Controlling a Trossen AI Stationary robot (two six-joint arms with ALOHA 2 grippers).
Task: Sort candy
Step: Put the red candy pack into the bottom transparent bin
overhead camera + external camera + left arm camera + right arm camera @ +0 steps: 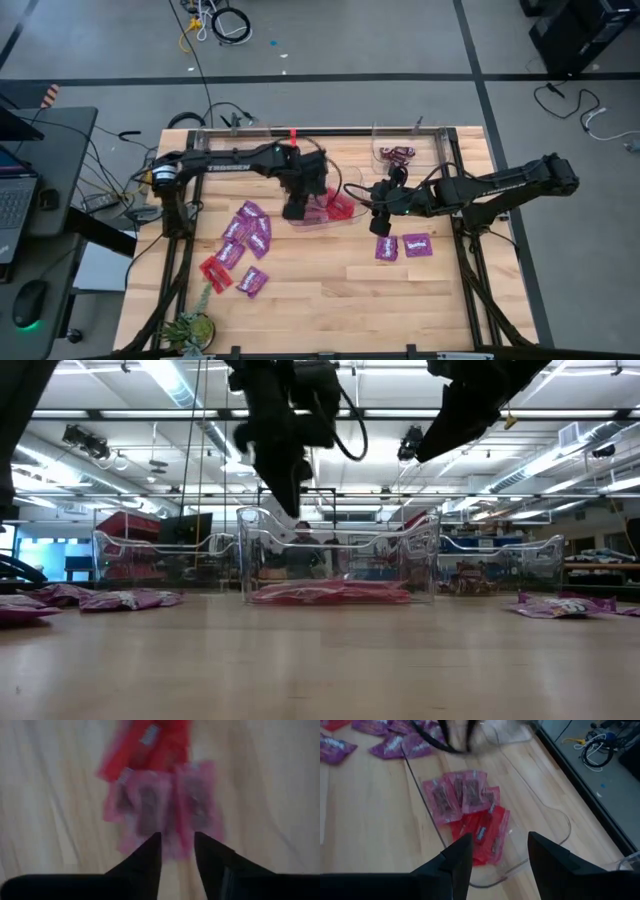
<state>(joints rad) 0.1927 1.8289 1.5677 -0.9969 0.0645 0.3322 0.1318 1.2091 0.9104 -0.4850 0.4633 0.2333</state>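
Note:
The candy lies in groups. Purple packets (pixel 247 232) and red packets (pixel 215 270) lie flat on the table's left half, and two purple packets (pixel 402 245) lie on its right. Pink and red packets (pixel 470 815) lie in the middle clear bin (pixel 350 192). My left gripper (pixel 177 845) hovers over those packets, pointing down, its fingers a little apart with nothing between them. In the low view it (pixel 290 490) hangs above the bin's (pixel 420 560) rim. My right gripper (pixel 500 850) is partly open, right of the bin and above the table.
A second clear bin (pixel 397 153) holding dark red-brown packets stands at the far edge on the right. A small plant (pixel 190 325) sits at the near left corner. Bare wood shows along the near side of the table (pixel 330 300). Cables run past the far edge.

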